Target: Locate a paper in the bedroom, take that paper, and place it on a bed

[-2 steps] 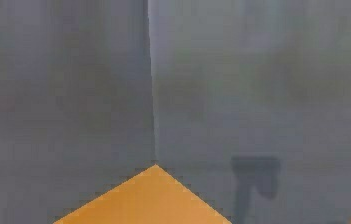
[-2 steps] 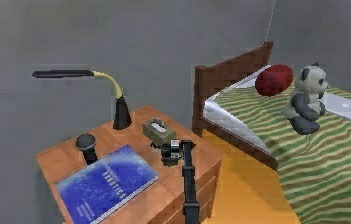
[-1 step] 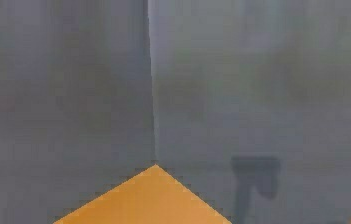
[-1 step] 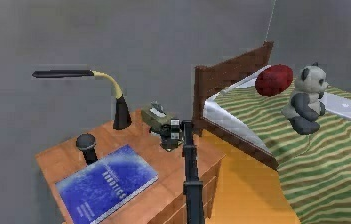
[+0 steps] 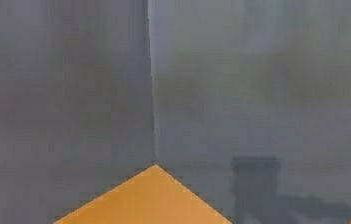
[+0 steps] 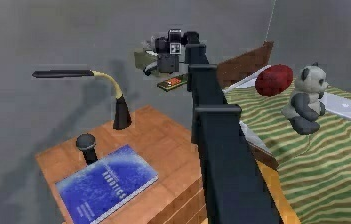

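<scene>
Jaws: state not readable here, and I can't tell whether they hold anything. Just under them a small flat brownish scrap (image 6: 170,83) shows against the grey wall (image 6: 43,30). It could be the paper but is too small to call. Nothing else reads as paper; the flat blue thing on the desk (image 6: 153,138) looks like a book (image 6: 108,185). The bed (image 6: 323,150), with a green striped cover, is at the arm side view's right, just beside the desk. A red ball (image 6: 276,80) and a toy panda (image 6: 307,97) lie on it near the headboard (image 6: 245,62). Risks, my read: if the scrap is in the jaws, a thin sheet can slip during the swing and drop between desk and bed, or behind the desk. A sweep toward the bed at this height could clip the headboard or knock the ball or panda. A sweep the other way meets the black lamp (image 6: 120,108). The forward view has a wall corner (image 5: 151,90) close ahead above an orange surface corner (image 5: 153,200), so driving ahead risks a bump; better to turn first. The arm (image 6: 218,130) reaches far out, raised above the desk top, running over the desk's bed-side edge. Its end is up near the wall, with white marker squares (image 6: 173,37) on top and the jaws' body to their left.
</scene>
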